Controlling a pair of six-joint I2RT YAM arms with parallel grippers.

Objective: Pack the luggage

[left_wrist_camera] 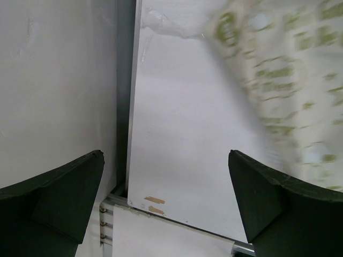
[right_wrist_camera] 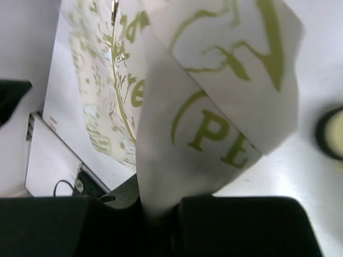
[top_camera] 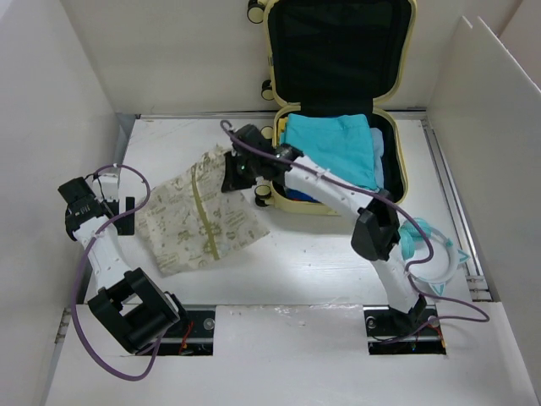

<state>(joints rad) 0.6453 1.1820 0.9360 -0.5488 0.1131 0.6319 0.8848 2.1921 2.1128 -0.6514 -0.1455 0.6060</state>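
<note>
I see the luggage (top_camera: 338, 59) at the back of the table, on its right half. It is open. Its lid stands up against the back wall, and the black inside of the lid faces me. The bottom half lies flat on the table. A folded teal cloth (top_camera: 330, 148) lies in that bottom half, and something blue peeks out under it. Just left of the luggage, my right claw (top_camera: 237, 169) is squeezed together on 1 corner of a cream cloth with green print (top_camera: 199, 220). The wrist view shows that cloth (right_wrist_camera: 214, 107) pinched tight in the right claw (right_wrist_camera: 161, 214) and hanging away from it in folds. The rest of the cloth lies spread out on the table, left of the luggage and a bit nearer to me. A small black and cream wheel (right_wrist_camera: 332, 134) of the luggage shows close beside the pinched corner. My left claw (top_camera: 127, 207) is well to the left of the luggage, past the cloth, near the left wall. Its 2 fingers (left_wrist_camera: 64, 198) are wide apart and hold nothing.
</note>
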